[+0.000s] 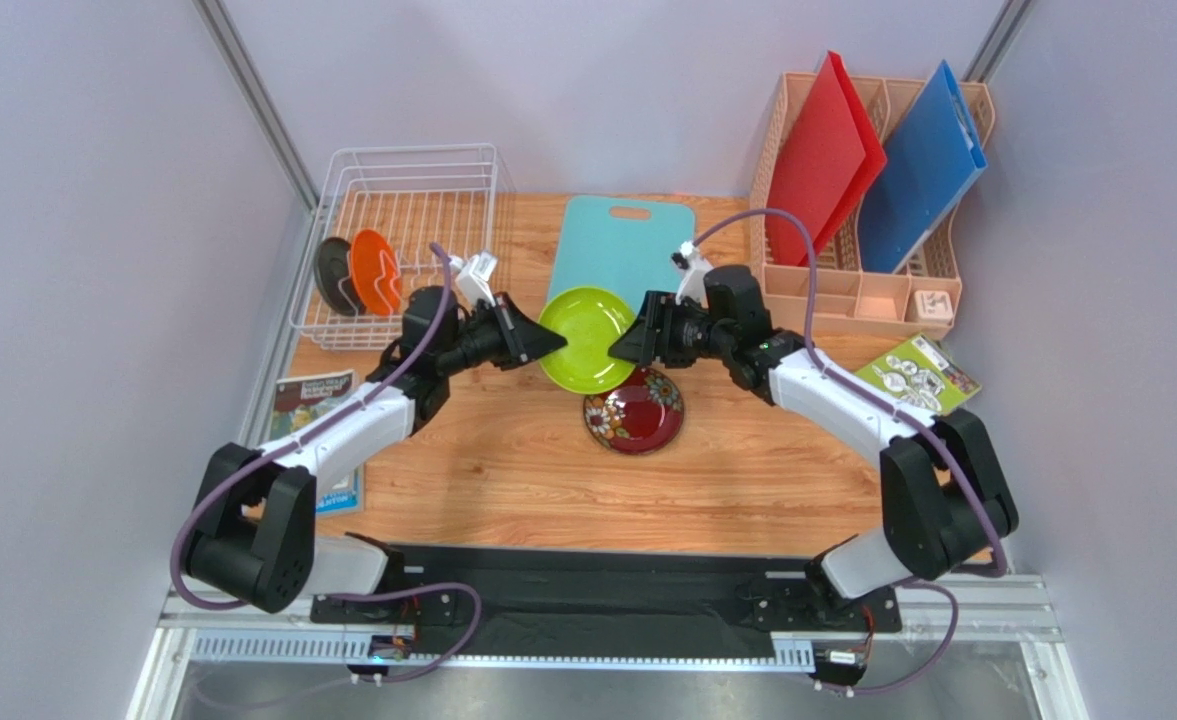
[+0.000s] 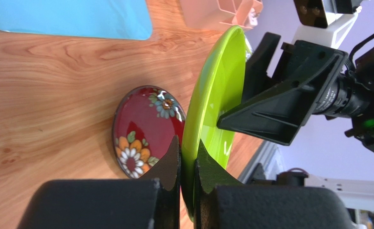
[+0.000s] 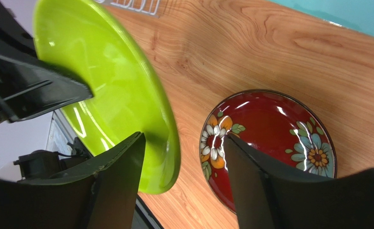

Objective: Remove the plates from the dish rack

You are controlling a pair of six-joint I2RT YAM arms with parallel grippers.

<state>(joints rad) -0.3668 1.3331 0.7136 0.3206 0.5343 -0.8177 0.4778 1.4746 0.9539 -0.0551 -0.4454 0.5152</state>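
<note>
Four plates were in sight, and only two of them stood in the dish rack (image 1: 411, 149) at the back left corner of the counter (image 1: 519, 480): the orange plate (image 1: 376, 270) and the dark teal-grey plate (image 1: 336, 278), upright on edge, side by side at its near left end.

The lime green plate (image 1: 587, 338) hung in the air over the middle of the counter, face up and slightly tilted between the two arms. The left claw (image 2: 188, 152) was pressed together on its rim, pinching it. The right claw (image 3: 184, 143) stood spread at the opposite edge, one finger at the plate's inner face and the other well clear of the rim.

The dark red patterned plate (image 1: 635, 411) lay flat on the counter, just below and in front of the green one.

Behind them lay one teal cutting board (image 1: 624, 240). The peach organizer (image 1: 865, 293) at the back right held two boards, one red board (image 1: 823, 158) and one blue board (image 1: 922, 165), leaning.
</note>
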